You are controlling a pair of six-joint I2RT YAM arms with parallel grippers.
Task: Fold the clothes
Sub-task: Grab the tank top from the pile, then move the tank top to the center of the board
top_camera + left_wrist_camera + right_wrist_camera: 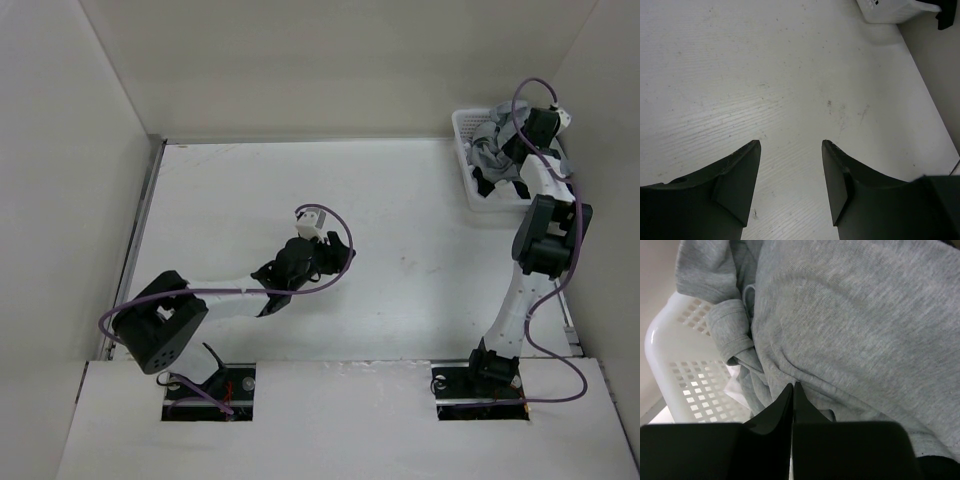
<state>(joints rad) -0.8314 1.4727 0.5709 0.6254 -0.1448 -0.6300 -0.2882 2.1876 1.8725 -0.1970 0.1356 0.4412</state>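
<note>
White bench fills the walled cell, with both arm bases bolted at its 6 o'clock edge. Nearest, the left arm lies low over bare board at about 8 o'clock, its jaws half open with nothing between them (only speckled white surface shows in its wrist view). Farther off, the right arm stretches toward 1 o'clock, into the white plastic basket in the far right corner. The light-grey tank top is heaped in that basket, well apart from the left jaws. The right jaws are pressed together, tips against a fold of the grey knit; whether any cloth is caught between them I cannot tell.
</note>
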